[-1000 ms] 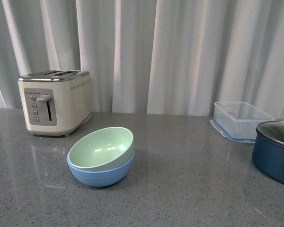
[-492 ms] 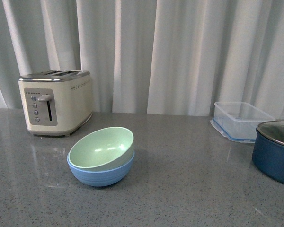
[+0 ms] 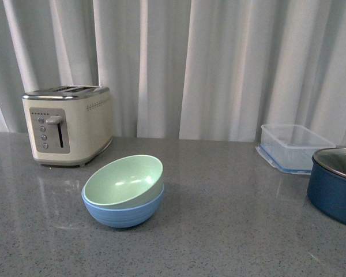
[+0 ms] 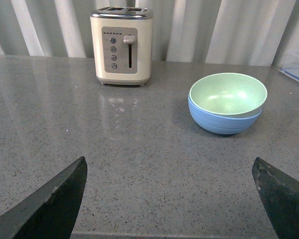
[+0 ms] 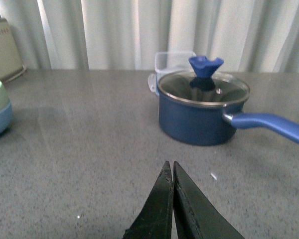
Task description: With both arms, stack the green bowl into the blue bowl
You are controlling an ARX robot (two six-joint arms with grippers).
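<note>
Green bowl (image 3: 123, 180) nested in blue bowl (image 3: 124, 212), apart from spread left gripper (image 4: 172, 199), closed right gripper (image 5: 172, 172).

The pale green bowl (image 3: 123, 181) sat nested inside the light blue bowl (image 3: 124, 212), tilted slightly, both resting on my desk (image 3: 230, 231), mouths upward.

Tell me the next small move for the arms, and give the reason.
Probably none beyond holding both arms back: the green bowl already sits nested in the blue bowl, slightly tilted. The left gripper is open and the right gripper shut, both empty and away from the bowls.
</note>
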